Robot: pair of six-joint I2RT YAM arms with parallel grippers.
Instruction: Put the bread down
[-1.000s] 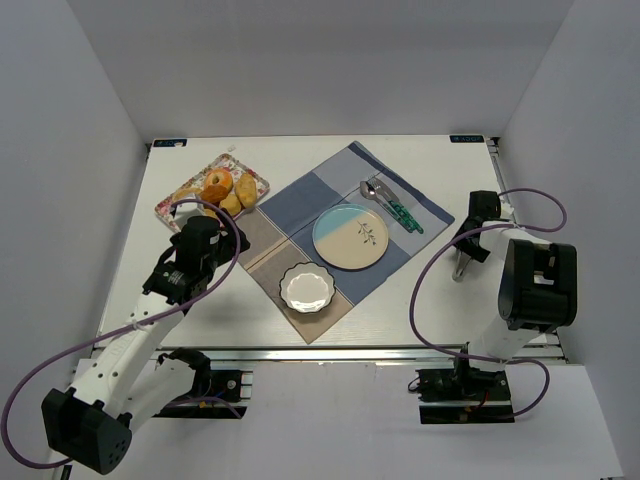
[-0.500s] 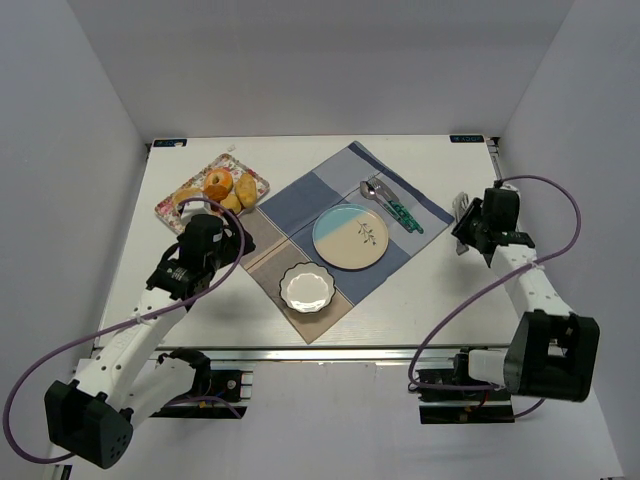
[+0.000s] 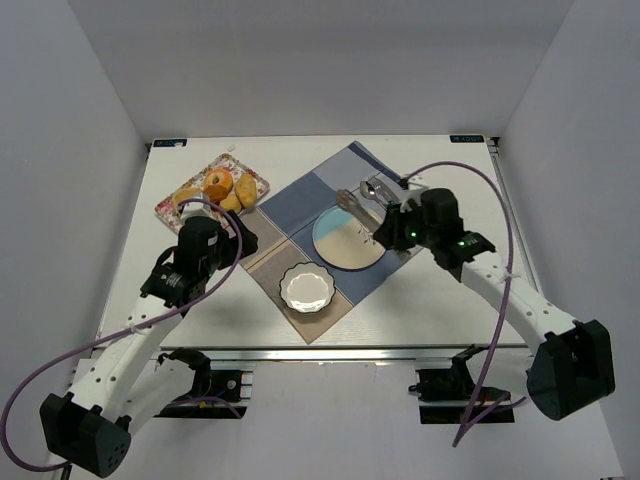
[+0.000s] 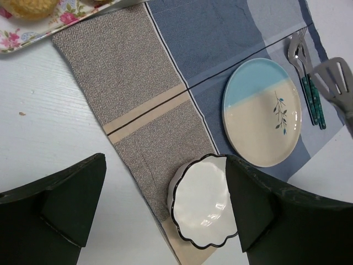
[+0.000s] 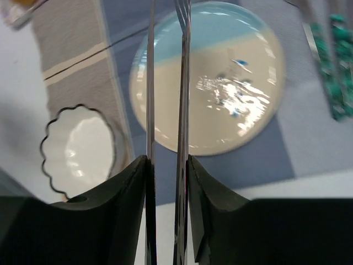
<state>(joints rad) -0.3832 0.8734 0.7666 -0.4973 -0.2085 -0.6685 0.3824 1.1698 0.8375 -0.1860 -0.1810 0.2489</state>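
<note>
The bread lies on a floral tray (image 3: 170, 212) at the far left: a long golden-brown loaf (image 3: 247, 190) and a small pale bun (image 3: 231, 205), beside an orange doughnut (image 3: 217, 184). My right gripper (image 3: 386, 224) is shut on metal tongs (image 3: 352, 200), whose two blades (image 5: 150, 77) reach out over the blue-and-cream plate (image 5: 220, 94). In its own wrist view the right gripper (image 5: 165, 165) pinches both blades. My left gripper (image 4: 165, 204) hangs open above the table, near the scalloped white bowl (image 4: 205, 203), with nothing in it. It sits in front of the tray, near the left gripper (image 3: 240, 240) in the top view.
A patchwork cloth (image 3: 300, 195) carries the plate (image 3: 335, 248), the bowl (image 3: 306, 288), and a fork and spoon (image 3: 400, 208) with green handles. A croissant (image 3: 186, 196) shares the tray. The tongs' flat tip (image 4: 335, 77) shows beside the cutlery (image 4: 302, 61).
My right arm has swung from the table's right edge in over the plate, carrying the tongs. The left arm has hardly moved.
</note>
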